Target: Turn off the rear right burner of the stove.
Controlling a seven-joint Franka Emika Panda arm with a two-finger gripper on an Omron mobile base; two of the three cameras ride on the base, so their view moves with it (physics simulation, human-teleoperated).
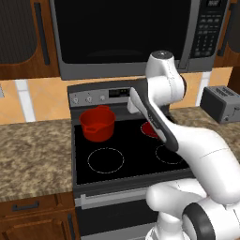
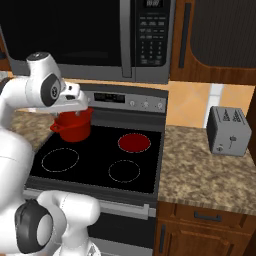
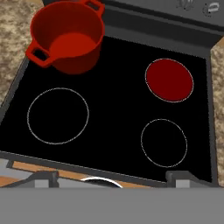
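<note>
The stove (image 3: 114, 103) is a black glass top with ring-marked zones. Its rear right burner (image 3: 169, 80) glows solid red; it also shows as a red disc in the right base view (image 2: 134, 142), and in the left base view (image 1: 149, 129) my arm partly covers it. My gripper (image 3: 113, 177) hovers above the stove's front edge, looking down on the cooktop. It is open, its two dark fingertips (image 3: 43, 177) far apart with nothing between them. Small knobs (image 2: 146, 104) sit on the grey control panel (image 1: 101, 96) at the back.
A red pot (image 3: 68, 37) with side handles stands on the rear left zone. A black microwave (image 1: 122, 33) hangs above the stove. A grey toaster (image 2: 228, 131) sits on the granite counter (image 2: 200, 165) to the right. More counter (image 1: 33, 150) lies left.
</note>
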